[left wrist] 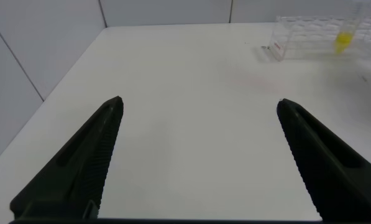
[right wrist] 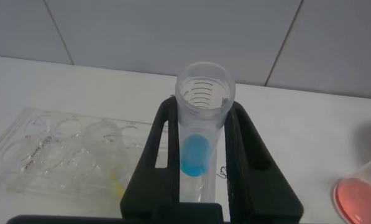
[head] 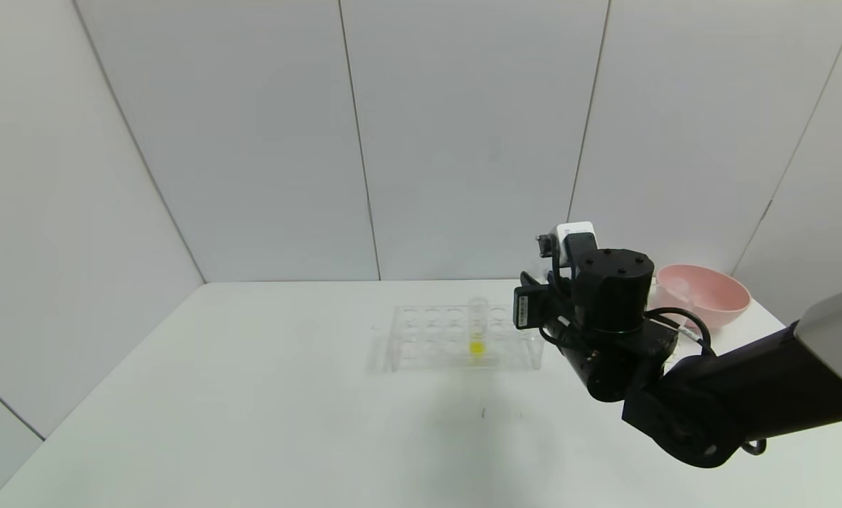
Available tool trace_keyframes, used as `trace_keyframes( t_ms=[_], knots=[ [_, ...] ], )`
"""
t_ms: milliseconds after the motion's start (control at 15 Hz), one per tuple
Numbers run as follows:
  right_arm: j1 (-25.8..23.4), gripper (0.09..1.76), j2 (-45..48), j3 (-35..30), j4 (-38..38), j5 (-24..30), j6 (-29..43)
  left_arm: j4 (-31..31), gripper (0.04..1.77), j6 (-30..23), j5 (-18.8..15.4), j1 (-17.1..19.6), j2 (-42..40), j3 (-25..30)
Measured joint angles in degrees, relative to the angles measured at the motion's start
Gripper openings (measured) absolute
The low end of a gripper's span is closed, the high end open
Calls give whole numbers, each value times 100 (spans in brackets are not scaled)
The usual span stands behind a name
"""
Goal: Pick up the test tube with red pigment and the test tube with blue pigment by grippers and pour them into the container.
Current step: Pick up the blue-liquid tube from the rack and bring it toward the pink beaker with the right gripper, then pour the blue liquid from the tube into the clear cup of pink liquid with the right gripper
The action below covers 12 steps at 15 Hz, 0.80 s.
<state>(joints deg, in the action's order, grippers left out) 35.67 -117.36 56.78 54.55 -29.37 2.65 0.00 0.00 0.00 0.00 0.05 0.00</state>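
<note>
My right gripper [right wrist: 204, 106] is shut on the test tube with blue pigment [right wrist: 197, 143], whose open mouth sticks out past the fingertips. The blue liquid shows through the tube wall between the fingers. In the head view the right arm [head: 608, 310] hangs just right of the rack and hides the tube. The container [right wrist: 362, 196], clear with orange-red liquid in it, shows at the edge of the right wrist view. The test tube with red pigment is out of view. My left gripper [left wrist: 199, 101] is open and empty over bare table, well away from the rack.
A clear tube rack [head: 463, 335] stands mid-table and holds a tube with yellow liquid [head: 477, 326]. It also shows in the right wrist view [right wrist: 67, 149] and the left wrist view [left wrist: 309, 34]. A pink bowl [head: 706, 293] sits at the back right.
</note>
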Motion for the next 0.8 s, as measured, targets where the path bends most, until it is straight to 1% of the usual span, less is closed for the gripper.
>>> trace_keyframes(
  t_ms=[133, 200, 333, 467, 533, 600, 733, 800],
  knots=[
    [-23, 49, 49, -26, -30, 72, -7, 0, 176, 0, -2, 0, 0, 0],
    [-50, 49, 118, -63, -72, 239, -33, 0, 176, 0, -2, 0, 0, 0],
    [-199, 49, 377, -190, -288, 701, -185, 0, 176, 0, 0, 0, 0, 0],
    [-546, 49, 761, -345, -685, 1317, -297, 0, 176, 0, 0, 0, 0, 0],
    [-792, 49, 978, -425, -929, 1699, -377, 0, 176, 0, 0, 0, 0, 0],
    [-1114, 49, 1224, -516, -1226, 2220, -475, 0, 176, 2, 0, 0, 0, 0],
    [-1868, 49, 1694, -688, -1810, 3462, -775, 0, 176, 0, 0, 0, 0, 0],
    [-2336, 49, 1930, -759, -2138, 4206, -973, 0, 176, 0, 0, 0, 0, 0]
  ],
)
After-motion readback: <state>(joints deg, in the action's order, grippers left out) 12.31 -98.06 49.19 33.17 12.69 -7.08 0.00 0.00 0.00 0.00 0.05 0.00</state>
